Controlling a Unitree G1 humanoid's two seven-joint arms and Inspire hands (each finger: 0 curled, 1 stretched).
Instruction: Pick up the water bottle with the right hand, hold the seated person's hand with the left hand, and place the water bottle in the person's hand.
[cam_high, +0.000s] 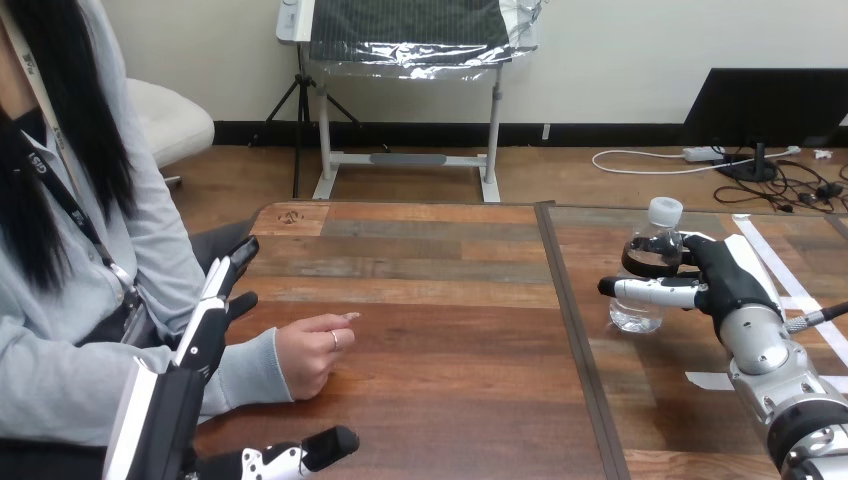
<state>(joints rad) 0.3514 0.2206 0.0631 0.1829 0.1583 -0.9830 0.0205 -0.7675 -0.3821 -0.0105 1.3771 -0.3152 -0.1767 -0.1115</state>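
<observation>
On the right half of the tabletop (440, 260), 1 water bottle (650, 240) stands upright with its white cap on, its base seemingly down on the wood. 1 robot hand is open around it: the right hand (735, 280) comes in from the right, its fingers and thumb spread round the bottle's middle, so that band of the clear body is hidden behind them. Well apart, on the left half, 1 person's hand (310, 352) rests on the wood in a loose fist, 1 finger poking out toward the middle. Just beside its wrist is the left hand (205, 335), back turned up and fingers straight and spread away from the thumb (315, 450), which lies low near the bottom edge. The person's sleeve (240, 375) runs between fingers and thumb; whether either touches it is hard to tell. A few strips of white tape (775, 262) lie by the right arm, partly covered by it.
</observation>
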